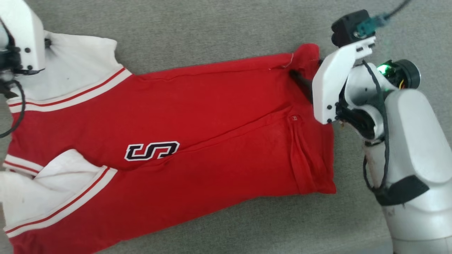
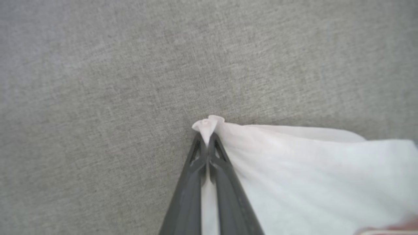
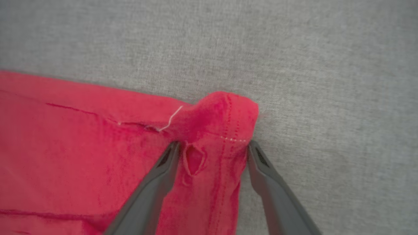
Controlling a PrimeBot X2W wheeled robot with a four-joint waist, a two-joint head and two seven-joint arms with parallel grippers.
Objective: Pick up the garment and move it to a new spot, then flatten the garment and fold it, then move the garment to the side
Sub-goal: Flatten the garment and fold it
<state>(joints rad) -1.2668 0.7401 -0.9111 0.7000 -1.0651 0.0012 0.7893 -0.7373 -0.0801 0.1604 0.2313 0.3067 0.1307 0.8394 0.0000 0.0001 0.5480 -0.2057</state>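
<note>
The garment is a red shirt with white sleeves and a dark print, spread lengthwise across the grey surface. At the far left my left gripper is shut on the tip of the upper white sleeve, a small pinch of white cloth poking out past its fingertips. At the upper right my right gripper stands open astride the red hem corner. One finger rests on the cloth and the other finger lies just off its edge. In the head view dark fingertips show past the white wrist housings.
Grey woven fabric covers the whole work surface around the shirt. My right arm's pale forearm fills the lower right of the head view, and dark cables hang by the left wrist.
</note>
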